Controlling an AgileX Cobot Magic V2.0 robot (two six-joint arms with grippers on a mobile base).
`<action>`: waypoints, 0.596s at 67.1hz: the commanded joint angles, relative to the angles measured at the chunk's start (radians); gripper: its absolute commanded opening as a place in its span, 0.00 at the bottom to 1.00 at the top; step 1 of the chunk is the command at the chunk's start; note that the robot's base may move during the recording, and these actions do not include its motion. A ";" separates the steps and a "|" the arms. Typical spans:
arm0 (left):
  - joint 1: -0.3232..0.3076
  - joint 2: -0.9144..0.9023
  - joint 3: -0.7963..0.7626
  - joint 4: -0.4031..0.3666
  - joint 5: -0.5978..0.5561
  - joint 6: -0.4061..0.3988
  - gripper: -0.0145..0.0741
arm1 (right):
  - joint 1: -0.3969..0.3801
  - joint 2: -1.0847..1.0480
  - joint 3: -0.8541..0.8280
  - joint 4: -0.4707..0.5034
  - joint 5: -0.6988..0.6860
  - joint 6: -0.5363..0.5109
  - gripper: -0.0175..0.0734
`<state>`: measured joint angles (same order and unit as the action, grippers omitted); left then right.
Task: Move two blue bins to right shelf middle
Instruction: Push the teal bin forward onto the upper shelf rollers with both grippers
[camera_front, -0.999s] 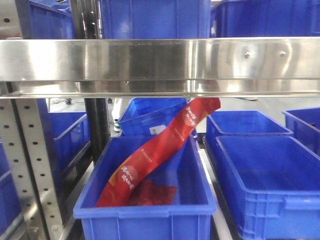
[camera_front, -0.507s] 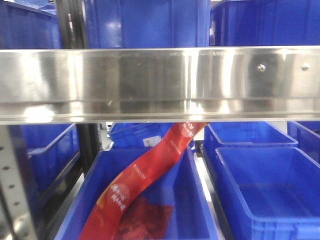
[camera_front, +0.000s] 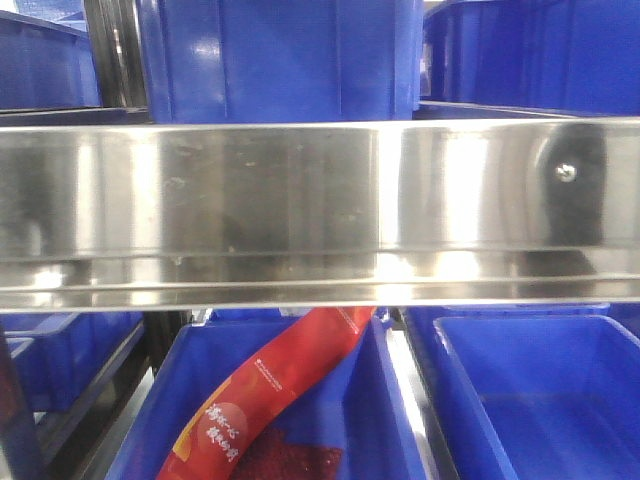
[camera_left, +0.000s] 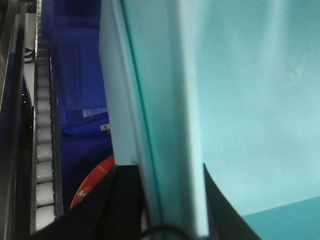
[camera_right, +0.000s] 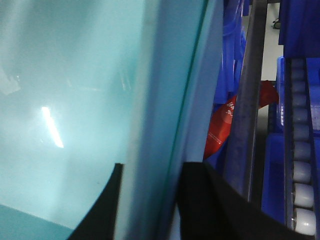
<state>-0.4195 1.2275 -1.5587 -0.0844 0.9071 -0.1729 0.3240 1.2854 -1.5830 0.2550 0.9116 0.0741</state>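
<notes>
In the left wrist view a blue bin wall (camera_left: 235, 100), washed out to pale teal, fills the frame. My left gripper (camera_left: 165, 175) is shut on its rim, one black finger (camera_left: 125, 200) on each side. The right wrist view shows the same pale wall (camera_right: 75, 90), and my right gripper (camera_right: 152, 172) is shut on that rim too. Neither gripper shows in the front view. There, one blue bin (camera_front: 280, 60) stands on the shelf above a wide steel beam (camera_front: 320, 210). Another blue bin (camera_front: 395, 400) below holds a long red packet (camera_front: 265, 395).
An empty blue bin (camera_front: 540, 390) sits at lower right under the beam, and more blue bins stand at upper right (camera_front: 530, 55) and far left (camera_front: 50, 60). White rollers (camera_left: 44, 150) run along the shelf track, also seen as rollers (camera_right: 302, 160) beside a steel rail (camera_right: 247, 100).
The front view has closed in on the shelf. The steel beam now looks taller and sits lower in the frame, hiding most of the lower bins at the back and the top of the red packet.
</notes>
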 joint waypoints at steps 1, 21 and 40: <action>0.006 -0.021 -0.018 0.002 -0.064 0.014 0.04 | -0.012 -0.011 -0.020 -0.041 -0.083 -0.012 0.02; 0.006 -0.021 -0.018 0.002 -0.064 0.014 0.04 | -0.012 -0.011 -0.020 -0.041 -0.083 -0.012 0.02; 0.006 -0.021 -0.018 0.002 -0.064 0.014 0.04 | -0.012 -0.011 -0.020 -0.041 -0.083 -0.012 0.02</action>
<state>-0.4195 1.2275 -1.5587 -0.0844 0.9071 -0.1729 0.3240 1.2854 -1.5830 0.2550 0.9116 0.0741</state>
